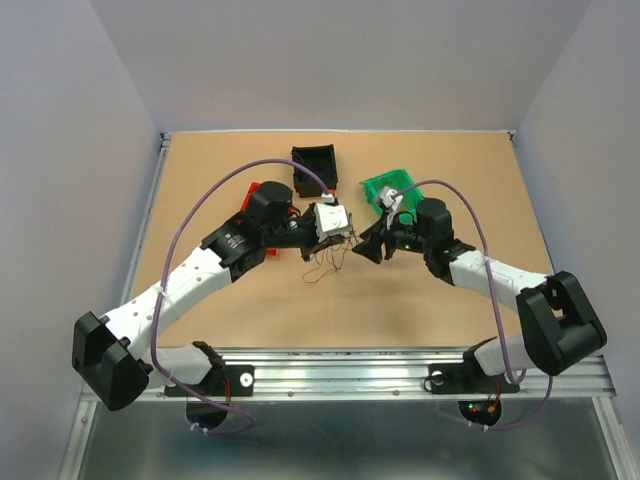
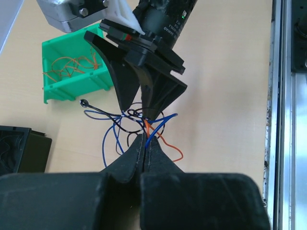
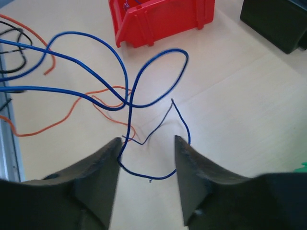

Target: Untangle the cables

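The cables (image 2: 125, 120) are a small tangle of thin blue, orange and black wires hanging just above the table (image 1: 420, 300). My left gripper (image 2: 145, 137) is shut on the tangle, with orange and blue strands coming out at its tips. My right gripper (image 3: 147, 140) faces it from the other side and stands open. A loop of blue cable (image 3: 144, 175) lies between its fingers, touching the left finger (image 3: 103, 163). From above, the cables (image 1: 325, 264) dangle between the left gripper (image 1: 343, 238) and the right gripper (image 1: 364, 248).
A green bin (image 2: 72, 67) holding several orange-brown wires sits behind the right arm. A black bin (image 1: 313, 168) stands at the back centre and a red bin (image 3: 160, 17) behind the left arm. The metal rail (image 2: 288, 115) runs along the near edge.
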`<state>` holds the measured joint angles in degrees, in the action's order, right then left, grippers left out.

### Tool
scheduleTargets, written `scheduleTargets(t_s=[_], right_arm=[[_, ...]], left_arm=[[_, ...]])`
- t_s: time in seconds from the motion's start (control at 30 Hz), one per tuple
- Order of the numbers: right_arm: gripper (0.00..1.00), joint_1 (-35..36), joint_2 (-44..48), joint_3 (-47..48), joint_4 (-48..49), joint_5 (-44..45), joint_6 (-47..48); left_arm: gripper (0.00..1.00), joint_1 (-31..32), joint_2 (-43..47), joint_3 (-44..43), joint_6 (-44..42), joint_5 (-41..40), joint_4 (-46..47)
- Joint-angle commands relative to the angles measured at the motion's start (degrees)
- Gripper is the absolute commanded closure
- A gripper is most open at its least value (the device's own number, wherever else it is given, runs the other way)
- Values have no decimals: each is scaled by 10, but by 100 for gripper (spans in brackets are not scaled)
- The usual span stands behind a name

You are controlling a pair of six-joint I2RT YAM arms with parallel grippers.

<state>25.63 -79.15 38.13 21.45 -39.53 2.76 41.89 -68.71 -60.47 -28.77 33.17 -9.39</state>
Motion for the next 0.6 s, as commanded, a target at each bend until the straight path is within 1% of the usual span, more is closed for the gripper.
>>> scheduleTargets(t_s=[0.0, 0.03, 0.07, 0.1, 0.13, 0.2, 0.23, 0.3, 0.33, 0.37, 0.43, 0.5, 0.57], right_arm=[[72, 5, -9, 40, 56, 16, -3], [84, 6, -9, 42, 55, 37, -8], [93, 5, -7, 42, 56, 56, -15], [99, 5, 0, 41, 54, 76, -26], [99, 5, 5, 38, 53, 120, -44], [100, 5, 21, 34, 47, 167, -69], [100, 5, 42, 30, 39, 195, -73], [99, 5, 72, 18, 32, 198, -75], [99, 5, 87, 13, 32, 198, -79], [99, 5, 125, 7, 32, 199, -83], [99, 5, 165, -4, 37, 208, -104], [99, 5, 216, -7, 39, 202, -125], [100, 6, 239, -3, 48, 164, -135]], left_arm=[[100, -6, 30, 2, 6, 22, 10], [100, -7, 34, 5, 5, 22, 11], [100, -8, 38, 7, 3, 21, 12], [97, -12, 41, 12, 3, 17, 14], [86, -14, 51, 15, 0, 16, 16], [74, -19, 65, 21, -4, 12, 18], [60, -21, 83, 28, -6, 4, 24], [47, -27, 109, 48, -3, -13, 51], [37, -29, 122, 56, -1, -20, 62], [33, -29, 147, 64, 0, -27, 71], [26, -29, 163, 73, 1, -42, 78], [23, -30, 169, 61, 5, -49, 68], [23, -30, 155, 52, 10, -51, 70]])
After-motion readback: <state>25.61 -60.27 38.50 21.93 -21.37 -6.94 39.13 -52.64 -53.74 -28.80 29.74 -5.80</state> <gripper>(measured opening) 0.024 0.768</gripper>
